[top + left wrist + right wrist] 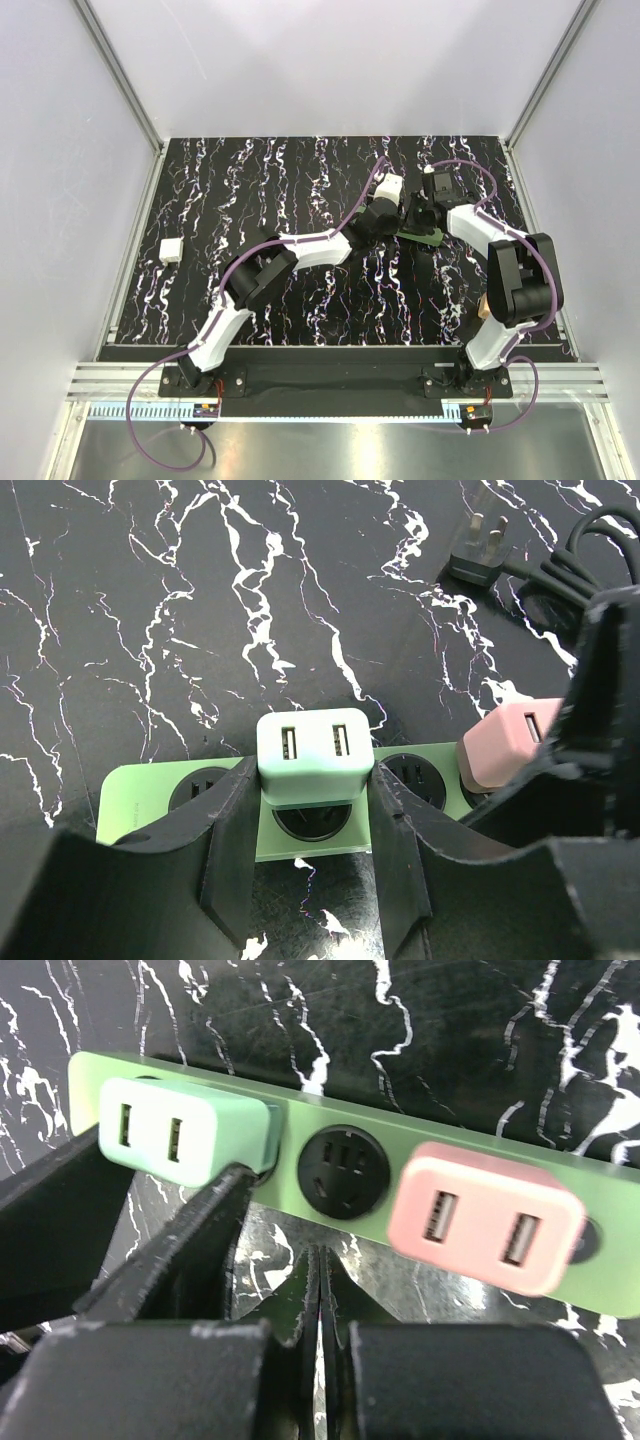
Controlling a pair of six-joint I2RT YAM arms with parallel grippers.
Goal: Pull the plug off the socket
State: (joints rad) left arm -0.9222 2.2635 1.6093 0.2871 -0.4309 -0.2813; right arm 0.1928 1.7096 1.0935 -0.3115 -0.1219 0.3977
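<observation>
The socket [140,795] is a long green strip with round black holes, lying flat on the marbled table. A pale green plug [300,755] with two USB slots stands over one hole, whose black rim shows beneath it. My left gripper [312,790] is shut on this plug, one finger against each side. In the right wrist view the same green plug [180,1135] sits at the left end of the socket [290,1125]. My right gripper [322,1260] is shut on nothing, its tips by the strip's near edge. A pink plug [485,1215] sits in the strip.
The strip's black cord and three-pin plug [480,555] lie on the table behind it. My right arm's black body [600,730] crowds the strip's right end beside the pink plug [500,745]. A small white block [171,249] lies far left on the table.
</observation>
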